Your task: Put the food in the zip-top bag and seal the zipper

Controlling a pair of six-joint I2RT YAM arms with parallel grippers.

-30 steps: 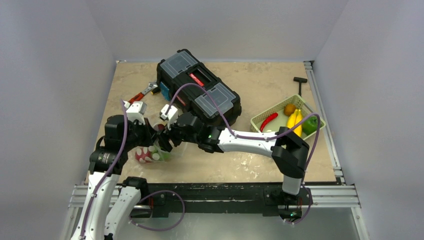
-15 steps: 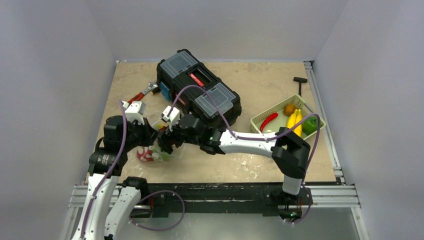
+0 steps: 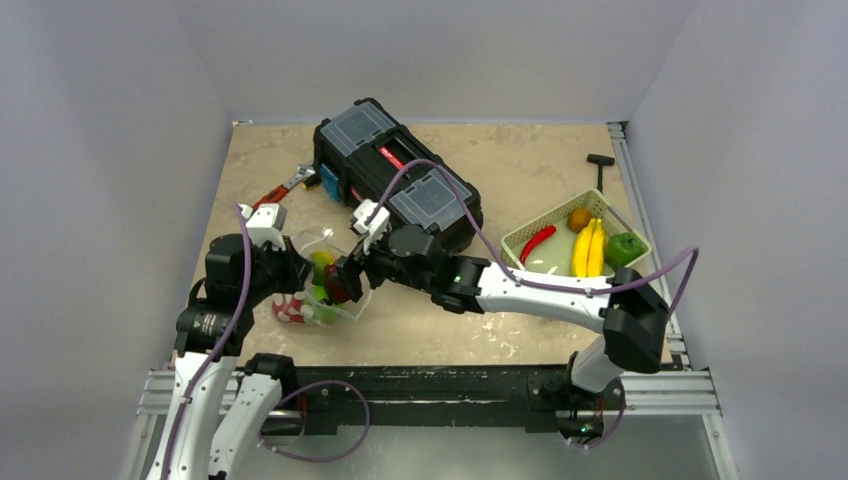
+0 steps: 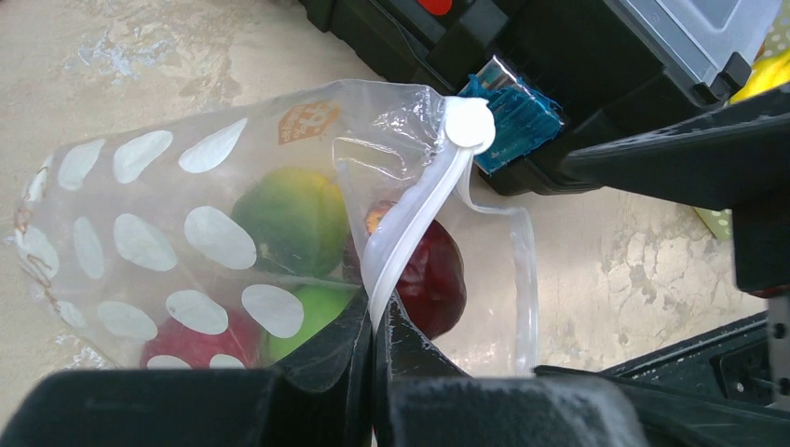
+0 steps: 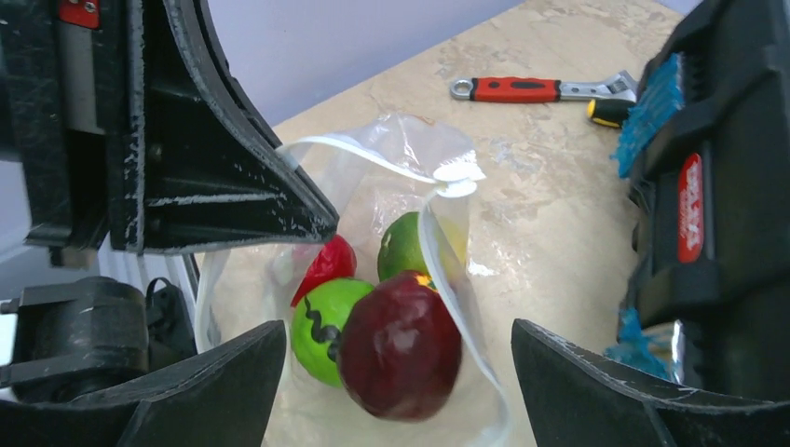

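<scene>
Zip-top bag (image 5: 368, 172) with four food pieces (image 5: 399, 345)

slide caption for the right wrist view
Open right gripper framing a dark red fruit in the mouth of the clear zip-top bag

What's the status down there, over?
Left pincer shut on zipper, holding bag open. Right pincer open at bag mouth. Dark red fruit inside. Banana in basket.

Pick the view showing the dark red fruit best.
Right wrist: the dark red fruit shows whole and close inside the bag. Left wrist: the zipper covers part. Top: just a dark speck.
</scene>
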